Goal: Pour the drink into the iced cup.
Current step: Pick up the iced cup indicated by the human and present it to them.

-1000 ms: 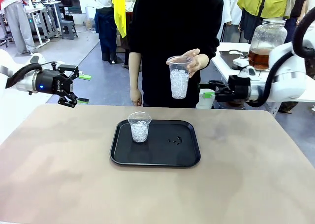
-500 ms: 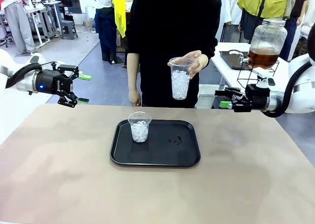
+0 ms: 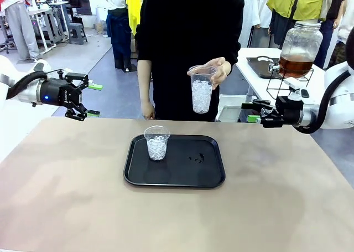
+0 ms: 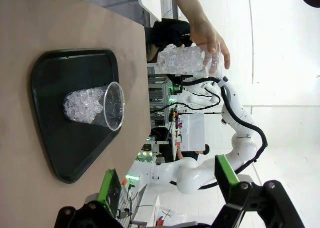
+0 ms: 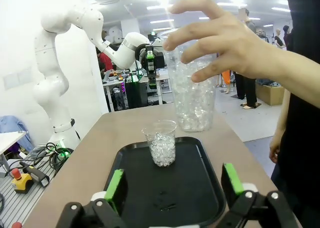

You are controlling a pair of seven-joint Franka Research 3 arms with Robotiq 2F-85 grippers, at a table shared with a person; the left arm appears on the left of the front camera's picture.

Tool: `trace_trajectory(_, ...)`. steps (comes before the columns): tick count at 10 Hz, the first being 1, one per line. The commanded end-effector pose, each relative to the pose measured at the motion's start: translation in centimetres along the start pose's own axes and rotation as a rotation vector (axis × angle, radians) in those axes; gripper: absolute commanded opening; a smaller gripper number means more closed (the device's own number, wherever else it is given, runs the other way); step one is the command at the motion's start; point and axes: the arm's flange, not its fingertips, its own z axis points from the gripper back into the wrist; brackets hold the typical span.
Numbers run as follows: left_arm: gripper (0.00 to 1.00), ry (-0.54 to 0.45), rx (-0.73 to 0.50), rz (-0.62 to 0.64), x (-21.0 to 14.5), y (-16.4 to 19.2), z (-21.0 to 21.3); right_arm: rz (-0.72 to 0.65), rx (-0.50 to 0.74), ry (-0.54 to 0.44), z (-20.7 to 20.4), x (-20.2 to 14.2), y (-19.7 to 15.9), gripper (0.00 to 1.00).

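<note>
A small clear cup of ice (image 3: 157, 143) (image 4: 95, 106) (image 5: 162, 144) stands on the black tray (image 3: 182, 177) (image 4: 60, 153) (image 5: 195, 193), toward its left side. The person across the table holds a taller iced cup (image 3: 202, 88) (image 4: 185, 61) (image 5: 192, 95) in one hand, high above the tray. Amber-brown drink (image 3: 293, 66) fills the bottom of a big glass jar on a side table behind my right arm. My left gripper (image 3: 94, 99) (image 4: 167, 180) hangs open over the table's far left edge. My right gripper (image 3: 250, 111) (image 5: 174, 183) is open at the far right, pointing toward the person. Both are empty.
A few dark specks (image 3: 196, 158) lie on the tray to the right of the small cup. The jar rests on a wire stand (image 3: 276, 83). The tan table (image 3: 66, 196) stretches wide around the tray. Other people stand in the background.
My right arm drew back to the right, uncovering the jar, then held still. The person shifted slightly left with the tall cup. My left arm has not moved.
</note>
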Motion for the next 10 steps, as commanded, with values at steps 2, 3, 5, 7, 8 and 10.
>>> trace_trajectory(2, 1.0, -0.005, 0.003, -0.003, -0.15, -0.17, -0.01, 0.007, 0.001, 0.0, 0.02, 0.31, -0.19, 1.0)
trace_trajectory(3, 1.0, -0.005, 0.003, -0.003, -0.15, -0.17, -0.01, 0.007, 0.001, 0.0, 0.02, 0.31, -0.19, 1.0)
trace_trajectory(5, 1.0, -0.005, 0.003, -0.003, -0.15, -0.17, -0.01, 0.007, 0.001, 0.0, 0.02, 0.31, -0.19, 1.0)
trace_trajectory(7, 1.0, -0.005, 0.003, -0.003, -0.15, -0.17, -0.01, 0.007, 0.001, 0.0, 0.02, 0.31, -0.19, 1.0)
trace_trajectory(8, 1.0, -0.005, 0.003, -0.003, -0.15, -0.17, -0.01, 0.007, 0.001, 0.0, 0.02, 0.31, -0.19, 1.0)
trace_trajectory(10, 1.0, -0.005, 0.003, -0.003, -0.15, -0.17, -0.01, 0.007, 0.001, 0.0, 0.02, 0.31, -0.19, 1.0)
